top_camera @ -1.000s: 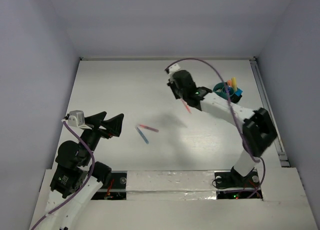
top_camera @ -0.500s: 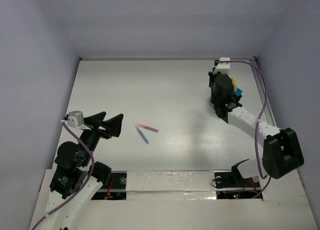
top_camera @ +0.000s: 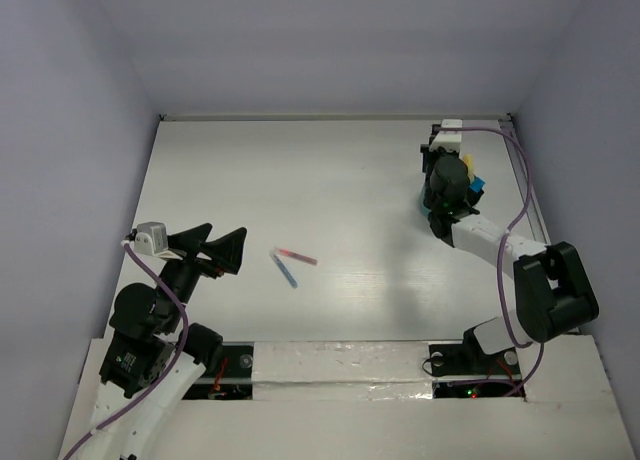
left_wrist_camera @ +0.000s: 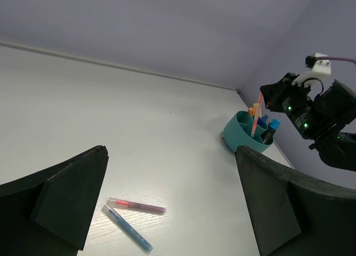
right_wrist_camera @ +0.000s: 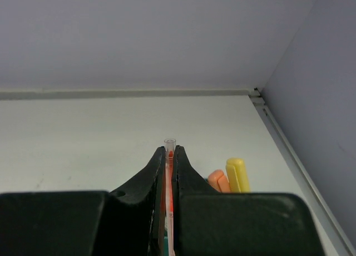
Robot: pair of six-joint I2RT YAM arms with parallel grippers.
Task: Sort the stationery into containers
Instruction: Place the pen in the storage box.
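Presently: task far along, not finished.

Stowed, upright in cup (left_wrist_camera: 242,134) at far right of table (top_camera: 300,170): yellow marker (right_wrist_camera: 237,175), orange marker (right_wrist_camera: 218,181), blue marker (left_wrist_camera: 273,124). Possibly more inside; hidden behind the arm from above, so no full count.

In transit: red pen (right_wrist_camera: 169,143), pinched along its shaft by right pincer (right_wrist_camera: 169,151), jaws drawn close with only the pen between. Held nearly upright over the cup, lower end apparently already inside the rim; not yet let go.

Outstanding: pink pen (top_camera: 297,256) and blue pen (top_camera: 286,271), lying flat side by side near the middle of the near half of the table, well apart from the cup.

Left pincer (top_camera: 225,230): spread wide, holding nothing, high at the near left, pointed toward those two pens and near them.

Left to do, by estimate: release of red pen into the cup, then pickup and delivery of pink pen and blue pen.
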